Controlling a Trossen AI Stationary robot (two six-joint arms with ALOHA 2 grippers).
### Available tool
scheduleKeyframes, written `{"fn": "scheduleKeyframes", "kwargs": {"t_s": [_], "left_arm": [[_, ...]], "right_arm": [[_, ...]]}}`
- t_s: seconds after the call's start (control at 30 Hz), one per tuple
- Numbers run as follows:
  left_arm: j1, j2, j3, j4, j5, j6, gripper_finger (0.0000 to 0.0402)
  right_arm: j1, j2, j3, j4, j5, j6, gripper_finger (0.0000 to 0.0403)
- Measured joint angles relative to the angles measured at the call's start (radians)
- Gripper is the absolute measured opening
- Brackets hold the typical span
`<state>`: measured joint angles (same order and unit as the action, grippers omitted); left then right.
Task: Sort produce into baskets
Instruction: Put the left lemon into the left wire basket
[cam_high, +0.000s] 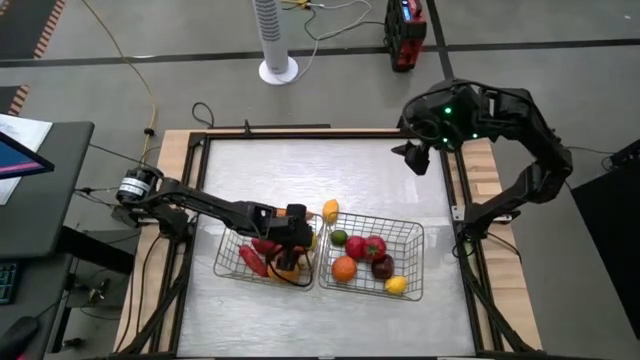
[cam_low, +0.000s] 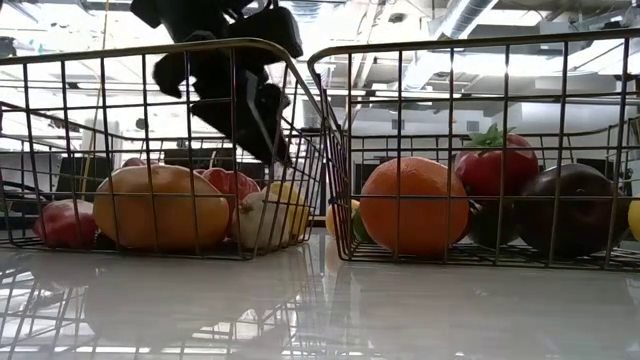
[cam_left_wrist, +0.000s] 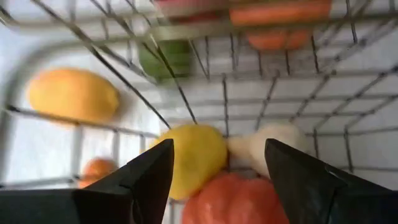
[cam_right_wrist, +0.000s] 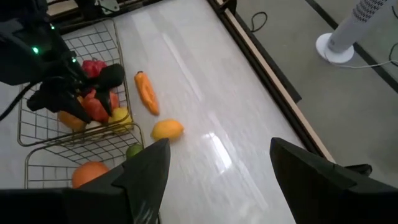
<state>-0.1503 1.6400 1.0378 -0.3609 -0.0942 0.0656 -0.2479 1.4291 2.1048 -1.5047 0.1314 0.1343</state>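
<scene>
Over the left basket (cam_high: 232, 262) your left gripper (cam_high: 296, 240) hangs spread w/ nothing pinched, above the yellow piece (cam_left_wrist: 189, 158). Lift straight up; wire wall's close. Loose mango (cam_high: 330, 210) sits on tabletop (cam_high: 300, 170) just behind. Right gripper (cam_high: 418, 158), jaws apart, waits at far-right edge; open room btwn.

Left end effector (cam_high: 293, 243) hides left basket (cam_high: 232, 262) produce — types unclear.
</scene>
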Motion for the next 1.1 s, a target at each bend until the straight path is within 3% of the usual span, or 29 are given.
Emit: {"fn": "scheduleKeyframes", "kwargs": {"t_s": [0.3,0.53,0.8,1.1], "left_arm": [[0.023,0.046,0.0,-0.026,-0.031,0.196,0.024],[0.044,0.093,0.027,-0.01,-0.041,0.225,0.0241],[0.04,0.093,0.027,-0.029,0.024,0.318,0.0245],[0.029,0.099,0.095,-0.104,0.066,0.275,0.0272]], "right_arm": [[0.017,0.033,0.0,0.005,-0.001,0.037,0.0302],[0.05,0.037,0.0,0.028,-0.001,0.073,0.0302],[0.077,0.037,0.0,0.032,0.002,0.105,0.0302],[0.118,0.037,0.0,0.035,0.018,0.131,0.0302]]}}
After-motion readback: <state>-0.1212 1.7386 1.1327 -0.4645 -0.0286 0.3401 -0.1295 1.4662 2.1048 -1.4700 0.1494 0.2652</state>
